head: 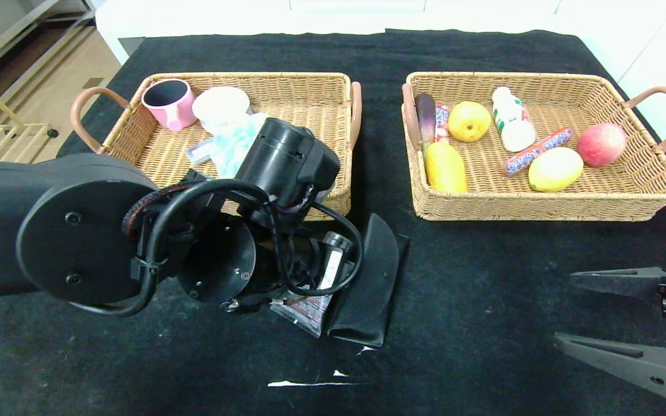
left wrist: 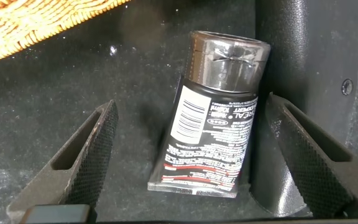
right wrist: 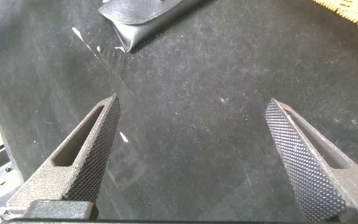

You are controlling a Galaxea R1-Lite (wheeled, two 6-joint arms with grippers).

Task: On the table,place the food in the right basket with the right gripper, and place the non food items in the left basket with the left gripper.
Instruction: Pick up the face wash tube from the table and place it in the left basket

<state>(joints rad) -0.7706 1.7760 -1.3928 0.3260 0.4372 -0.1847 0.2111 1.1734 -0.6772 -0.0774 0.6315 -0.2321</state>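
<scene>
A black tube [left wrist: 213,134] with a white label lies flat on the black cloth, its cap toward the left basket [head: 287,76]. My left gripper [left wrist: 191,106] hangs open low over it, one finger on each side and neither touching. The far finger stands against a black case [left wrist: 316,56] that lies beside the tube [head: 304,309]. In the head view my left arm hides most of this gripper. My right gripper [head: 565,310] is open and empty near the front right of the table, over bare cloth [right wrist: 192,102]. The right basket [head: 541,215] holds several fruits, an eggplant, a small bottle and wrapped snacks.
The left basket holds a pink cup [head: 166,103], a white bowl [head: 221,104] and a pale blue cloth [head: 235,141]. The black case [head: 370,283] lies in front of the gap between the baskets. White scuffs [head: 310,382] mark the cloth near the front.
</scene>
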